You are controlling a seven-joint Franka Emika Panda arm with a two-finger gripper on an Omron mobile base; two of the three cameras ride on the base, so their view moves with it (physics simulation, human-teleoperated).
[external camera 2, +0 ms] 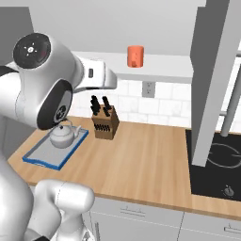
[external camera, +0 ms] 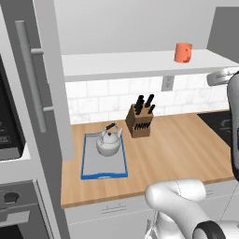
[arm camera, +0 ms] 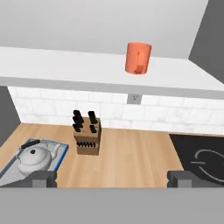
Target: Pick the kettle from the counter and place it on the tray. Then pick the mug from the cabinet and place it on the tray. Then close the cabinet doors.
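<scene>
The silver kettle (external camera: 108, 142) (external camera 2: 63, 135) (arm camera: 33, 158) stands upright on the blue-rimmed tray (external camera: 88, 163) (external camera 2: 42, 162) (arm camera: 61, 153), at the left of the wooden counter (external camera: 177, 149). Higher up, the orange mug (external camera: 183, 52) (external camera 2: 135, 56) (arm camera: 138, 57) sits on the cabinet shelf (external camera: 130, 63). Both cabinet doors are swung open: the left one (external camera: 32, 79) and the right one (external camera 2: 214, 80). My gripper (arm camera: 113, 179) hangs in the air well back from the shelf, below the mug's height, facing it. Its jaws are open, with nothing between them.
A wooden knife block (external camera: 139, 120) (external camera 2: 105, 122) (arm camera: 87, 138) stands by the tiled wall, just right of the tray. The black stovetop (external camera 2: 216, 164) (arm camera: 201, 157) lies at the counter's right end. An oven column (external camera: 9, 140) stands left of the counter.
</scene>
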